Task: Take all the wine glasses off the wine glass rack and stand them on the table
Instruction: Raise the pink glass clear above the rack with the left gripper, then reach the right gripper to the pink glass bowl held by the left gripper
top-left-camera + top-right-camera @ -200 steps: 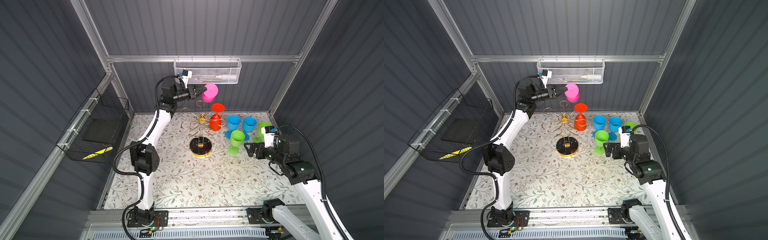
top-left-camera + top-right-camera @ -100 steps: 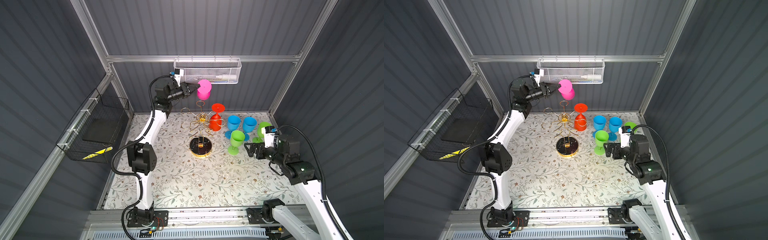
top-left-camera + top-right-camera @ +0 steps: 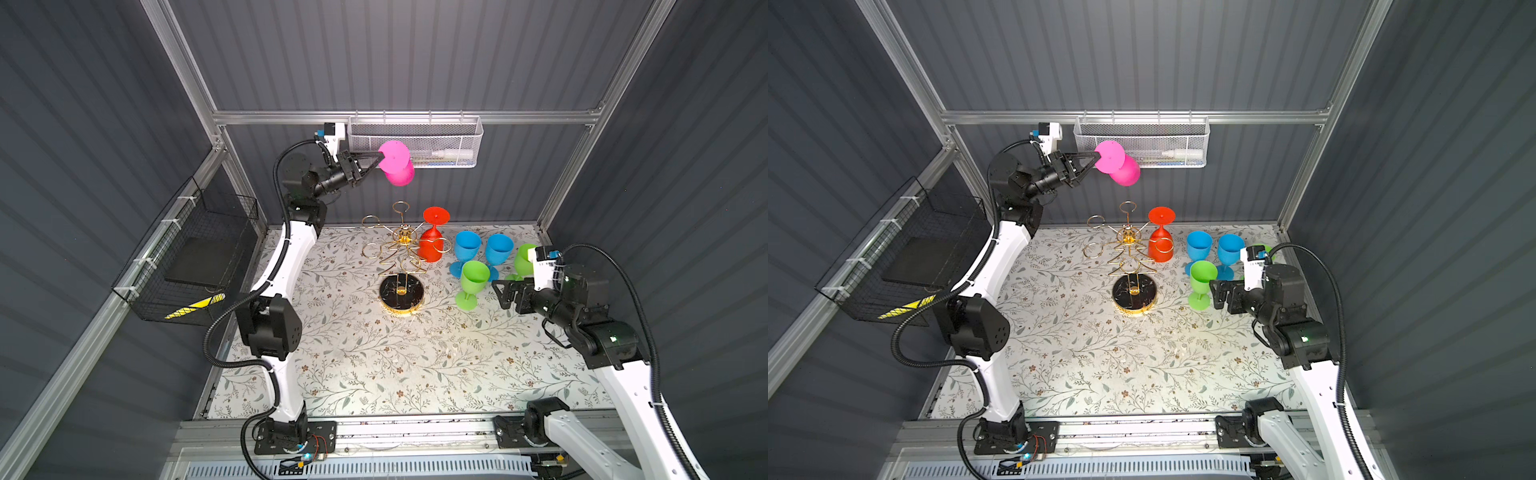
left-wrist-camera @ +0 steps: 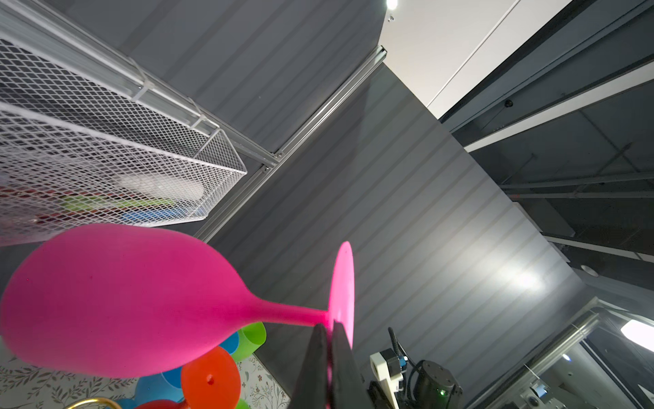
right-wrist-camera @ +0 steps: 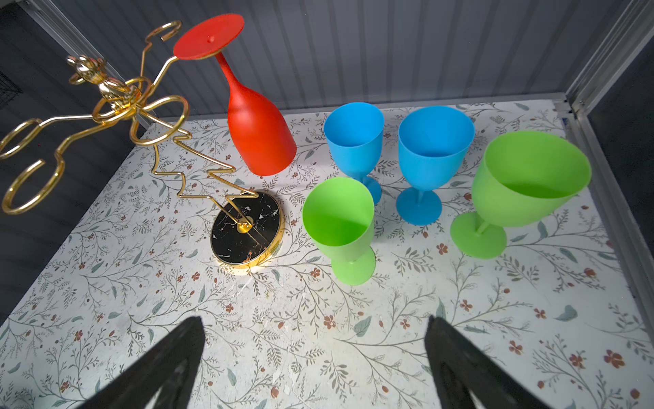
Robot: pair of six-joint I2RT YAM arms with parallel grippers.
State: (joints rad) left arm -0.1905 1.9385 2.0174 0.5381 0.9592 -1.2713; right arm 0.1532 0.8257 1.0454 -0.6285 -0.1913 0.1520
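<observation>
High above the table, my left gripper (image 3: 380, 156) (image 3: 1098, 156) (image 4: 331, 327) is shut on the foot rim of a pink wine glass (image 3: 399, 172) (image 3: 1124, 170) (image 4: 116, 301). The glass is held at a slant, clear of the gold wine glass rack (image 3: 402, 239) (image 3: 1128, 239) (image 5: 116, 95) below it. A red wine glass (image 3: 432, 245) (image 3: 1160, 247) (image 5: 260, 131) hangs upside down from one ring arm of the rack. My right gripper (image 3: 500, 291) (image 3: 1219, 295) (image 5: 315, 322) is open and empty, well above the table, right of the rack.
Two blue glasses (image 5: 354, 141) (image 5: 433, 152) and two green glasses (image 5: 338, 223) (image 5: 527, 180) stand upright right of the rack's black base (image 3: 401, 293). A white mesh basket (image 3: 415, 141) hangs on the back rail just behind the pink glass. A black wire basket (image 3: 195, 257) hangs on the left wall.
My left arm has carried the pink glass left and a little upward, away from the rack. The right arm has risen slightly.
</observation>
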